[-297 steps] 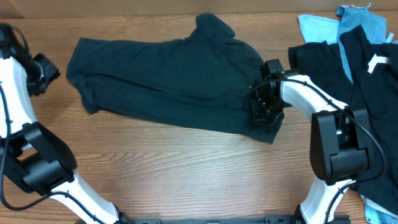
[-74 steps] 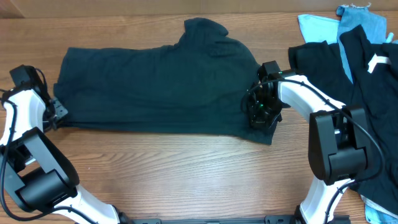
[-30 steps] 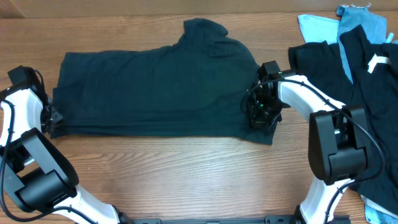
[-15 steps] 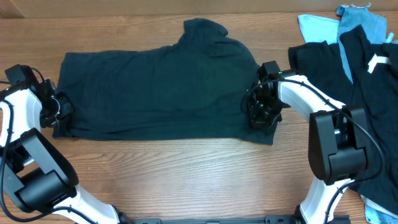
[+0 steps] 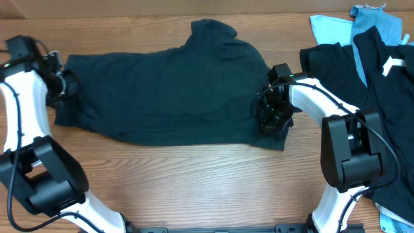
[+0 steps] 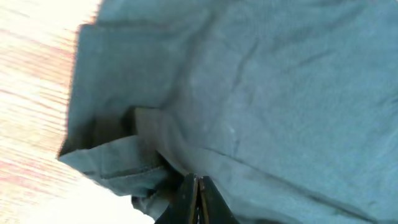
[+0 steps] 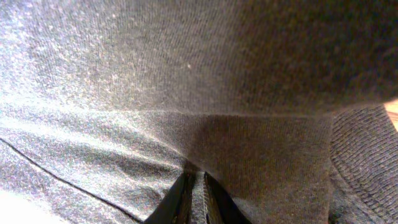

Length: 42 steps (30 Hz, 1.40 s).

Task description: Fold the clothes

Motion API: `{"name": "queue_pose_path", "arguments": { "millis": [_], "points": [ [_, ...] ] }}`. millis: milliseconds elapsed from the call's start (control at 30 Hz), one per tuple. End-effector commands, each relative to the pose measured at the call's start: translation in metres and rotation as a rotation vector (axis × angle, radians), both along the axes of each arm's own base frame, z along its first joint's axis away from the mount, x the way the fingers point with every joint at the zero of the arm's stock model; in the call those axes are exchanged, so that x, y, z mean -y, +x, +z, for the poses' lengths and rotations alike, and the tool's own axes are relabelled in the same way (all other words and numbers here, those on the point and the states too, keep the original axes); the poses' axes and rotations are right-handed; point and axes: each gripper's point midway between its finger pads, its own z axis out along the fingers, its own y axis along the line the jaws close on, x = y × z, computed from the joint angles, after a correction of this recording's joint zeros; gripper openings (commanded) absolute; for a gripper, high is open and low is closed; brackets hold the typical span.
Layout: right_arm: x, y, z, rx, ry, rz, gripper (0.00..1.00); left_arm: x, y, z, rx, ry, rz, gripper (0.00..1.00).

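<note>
Desk (image 5: 194, 188): wooden top that carried everything below.
Black shirt (image 5: 168, 97): spread wide across the middle of the desk, mostly flat, one sleeve pointing toward the far edge. Its left end was bunched and drawn up toward the left arm.
Pile of clothes (image 5: 381, 84): dark garments heaped at the right end of the desk, apart from the spread shirt and not yet folded.
Blue pieces (image 5: 330, 29): light cloth at the far right corner, partly under the pile.
Left gripper (image 5: 65, 87): clenched on the shirt's left edge. The wrist view showed the fingertips (image 6: 196, 193) pinched together with a fold of cloth gathered beside them.
Right gripper (image 5: 272, 116): clenched on the shirt's right edge, close in on the fabric (image 7: 196, 193).
Risk: judging by the thin pinch at the left, the edge could slip out if that arm pulled faster than the right one followed. An uneven pull would likely skew the fold or drag the shirt off line.
Shirt to grippers: stretched between the two, each end in one grip.
</note>
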Motion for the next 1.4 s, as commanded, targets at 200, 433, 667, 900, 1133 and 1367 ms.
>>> {"name": "queue_pose_path", "arguments": {
  "millis": [200,433,667,900,1133,1367],
  "points": [
    [0.022,-0.008,-0.021,-0.041,-0.114,-0.008,0.12,-0.009,-0.008,0.001,-0.079,0.165,0.009,0.13],
    [0.023,-0.009,-0.021,-0.041,-0.114,-0.008,0.12,0.023,-0.037,-0.041,-0.179,-0.008,0.041,0.08],
    [0.023,-0.011,-0.02,-0.053,-0.116,-0.008,0.12,-0.018,-0.096,-0.111,-0.279,0.069,0.234,0.17],
    [0.025,-0.024,-0.018,-0.104,-0.127,-0.005,0.12,-0.021,-0.137,-0.117,-0.393,-0.004,0.37,0.14],
    [0.03,-0.053,-0.009,-0.235,-0.154,-0.029,0.13,-0.021,-0.168,-0.111,-0.52,0.044,0.447,0.04],
    [0.029,-0.079,0.003,-0.357,-0.141,-0.034,0.19,-0.019,-0.172,-0.11,-0.54,0.038,0.444,0.04]
  ]
}}
